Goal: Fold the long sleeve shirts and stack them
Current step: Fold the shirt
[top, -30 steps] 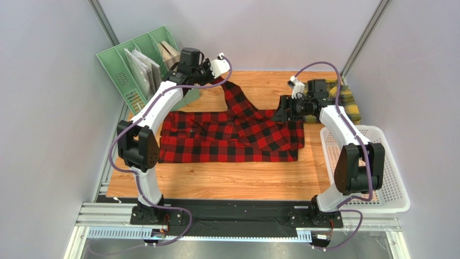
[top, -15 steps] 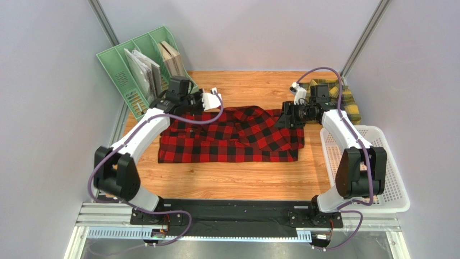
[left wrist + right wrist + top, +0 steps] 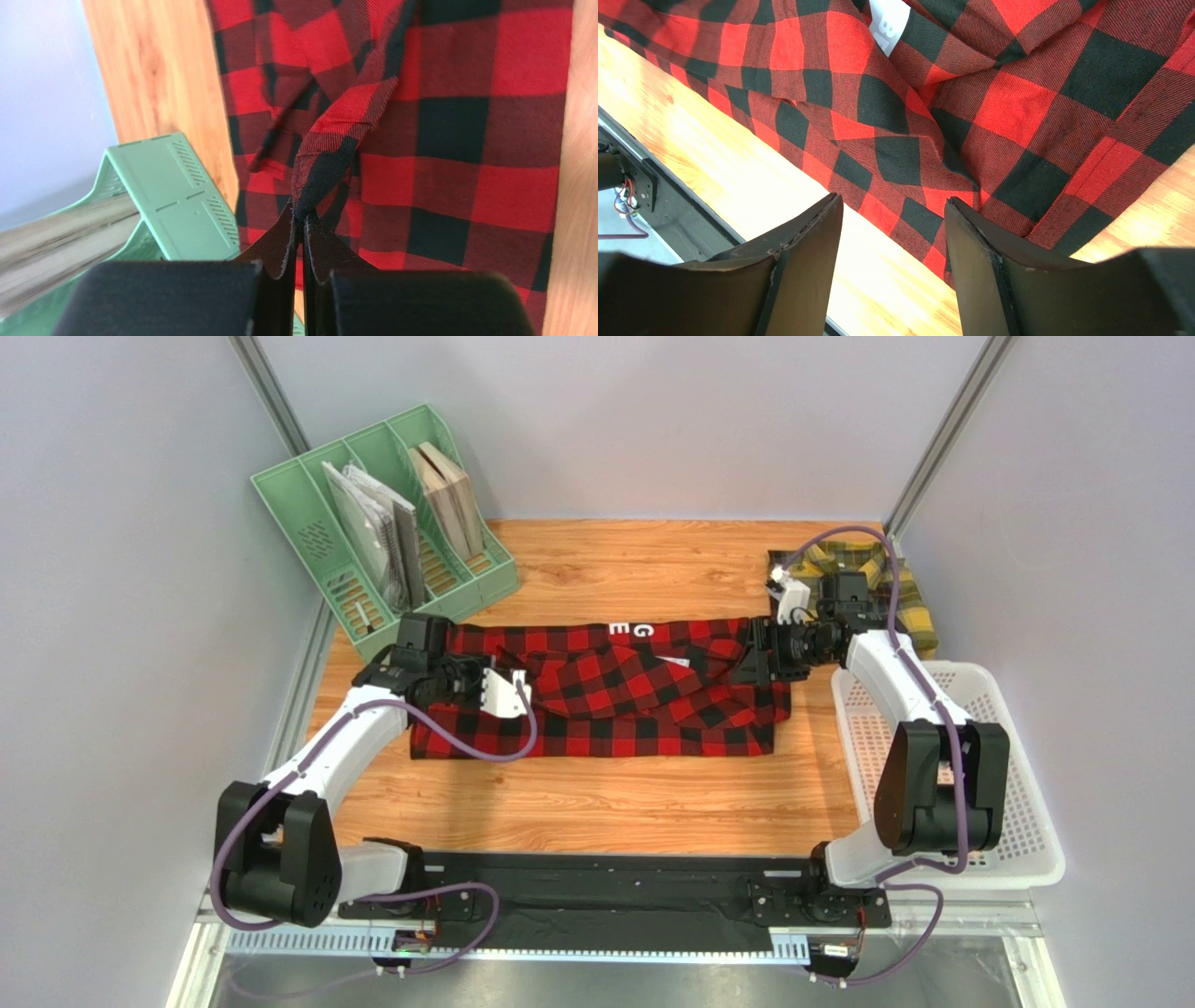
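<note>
Swung over to between six and seven o'clock, the red-and-black plaid flannel shirt [image 3: 631, 707] could slip my left jaws' thin pinch; right jaws spread.

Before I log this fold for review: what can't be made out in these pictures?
Yellow-and-green plaid shirt, top view: largely covered by the right arm; folded or not, unclear.
White letters on the red-and-black plaid shirt, top view: only G and E show; rest hidden by folds.
Left claw, left wrist view: shut on a fold of that shirt; sleeve or hem, unclear.
Right claw, right wrist view: open; touching cloth or not, unclear.
</note>
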### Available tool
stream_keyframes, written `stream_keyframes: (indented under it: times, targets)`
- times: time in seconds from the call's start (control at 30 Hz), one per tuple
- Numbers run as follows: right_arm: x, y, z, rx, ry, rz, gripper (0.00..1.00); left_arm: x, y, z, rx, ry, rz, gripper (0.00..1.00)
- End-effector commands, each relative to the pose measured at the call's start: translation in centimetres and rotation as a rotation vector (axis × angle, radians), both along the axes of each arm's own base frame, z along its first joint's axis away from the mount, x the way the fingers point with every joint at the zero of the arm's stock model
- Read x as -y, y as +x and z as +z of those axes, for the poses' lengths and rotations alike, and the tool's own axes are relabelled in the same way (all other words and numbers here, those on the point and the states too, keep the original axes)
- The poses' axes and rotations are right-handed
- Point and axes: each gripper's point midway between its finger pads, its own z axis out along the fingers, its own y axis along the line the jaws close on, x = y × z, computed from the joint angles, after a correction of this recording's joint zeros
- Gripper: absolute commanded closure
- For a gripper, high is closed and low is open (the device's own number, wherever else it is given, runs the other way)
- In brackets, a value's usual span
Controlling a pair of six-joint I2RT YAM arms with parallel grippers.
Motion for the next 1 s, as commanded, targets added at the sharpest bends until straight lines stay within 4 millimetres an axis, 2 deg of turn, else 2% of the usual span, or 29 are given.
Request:
stream_keyframes:
  times: [0.0, 0.13, 0.17, 0.2, 0.23, 0.27, 0.3, 0.33, 0.37, 0.53, 0.6, 0.63, 0.67, 0.77, 0.8, 0.9, 0.97]
  targets:
    - [0.1, -0.2, 0.7, 0.047, -0.004, 0.031, 0.41, 0.3, 1.5, 1.2, 0.182, 0.043, -0.111, 1.00]
    - [-0.1, -0.3, 0.7, 0.044, 0.007, 0.046, 0.47, -0.5, 1.6, -0.7, 0.193, 0.112, -0.120, 1.00]
    - [-0.3, -0.2, 0.8, 0.052, 0.016, 0.050, 0.50, -0.9, 1.5, -1.2, 0.182, 0.123, -0.111, 0.97]
    - [-0.5, 0.1, 0.9, 0.059, 0.013, 0.056, 0.56, -1.5, 1.6, -1.7, 0.171, 0.149, -0.088, 0.84]
    - [-0.6, 0.4, 0.9, 0.062, 0.007, 0.052, 0.58, -1.9, 1.5, -2.0, 0.159, 0.157, -0.068, 0.78]
    - [-0.3, 0.7, 0.9, 0.065, -0.015, 0.039, 0.58, -2.6, 1.6, -1.8, 0.144, 0.152, -0.019, 0.73]
    - [-1.3, 0.7, 0.8, 0.062, -0.021, 0.067, 0.56, -3.0, 1.4, -1.5, 0.130, 0.140, 0.005, 0.68]
    - [-1.5, 1.1, 1.1, 0.068, -0.022, 0.061, 0.55, -3.4, 0.5, -1.7, 0.082, 0.131, 0.023, 0.64]
    - [-1.4, 1.6, 1.2, 0.080, -0.034, 0.056, 0.51, -4.1, 0.4, -0.5, 0.077, 0.100, 0.056, 0.62]
    - [-1.6, 4.1, 1.4, 0.083, -0.051, 0.059, 0.52, -6.0, -2.6, 0.6, -0.013, 0.064, 0.151, 0.62]
    - [-2.0, 4.8, 1.3, 0.072, -0.047, 0.068, 0.55, -5.8, -3.2, 0.6, -0.045, 0.034, 0.179, 0.62]
    - [-2.2, 4.9, 0.3, 0.036, -0.048, 0.073, 0.55, -5.6, -3.8, 0.2, -0.077, 0.023, 0.177, 0.62]
    - [-2.6, 5.3, 0.5, 0.040, -0.045, 0.083, 0.55, -5.4, -3.9, 0.1, -0.094, 0.005, 0.179, 0.62]
    - [-3.3, 5.2, -1.0, -0.012, -0.049, 0.100, 0.56, -5.0, -4.2, -0.6, -0.203, -0.052, 0.258, 0.58]
    - [-3.5, 5.0, -1.3, -0.024, -0.045, 0.107, 0.56, -4.8, -5.4, -1.3, -0.316, -0.087, 0.335, 0.58]
    - [-3.7, 4.2, -2.4, -0.060, -0.042, 0.113, 0.56, -4.3, -5.6, -2.6, -0.566, -0.138, 0.509, 0.57]
    - [-3.7, 3.8, -2.9, -0.070, -0.044, 0.114, 0.56, -4.1, -5.9, -3.5, -0.725, -0.191, 0.703, 0.60]
